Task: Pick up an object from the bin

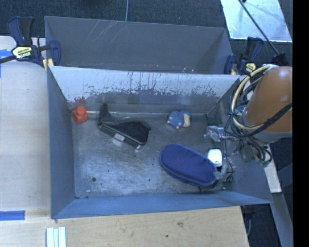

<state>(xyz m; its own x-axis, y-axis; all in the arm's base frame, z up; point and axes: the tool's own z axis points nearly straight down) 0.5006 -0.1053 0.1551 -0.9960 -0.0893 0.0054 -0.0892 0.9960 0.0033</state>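
Item nearest the hand: one dark blue oval object (188,164), flattish and rounded, with a matte, cloth-like surface, resembling a slipper or padded case; its exact kind could not be told. Location: floor of the bin (62,153), front right, with its right end just beside the hand (222,164), which stood low by the bin's right wall. Hand state: it could not be told whether it was open or closed, and nothing was seen held in it. Handling, as judged: probably light and soft, yielding under pressure, neither fragile nor slippery; best taken across its narrow width near the right end. Also in the bin, well apart: a black angular tool (123,129), a small orange block (80,113), a small blue-and-yellow piece (178,119).
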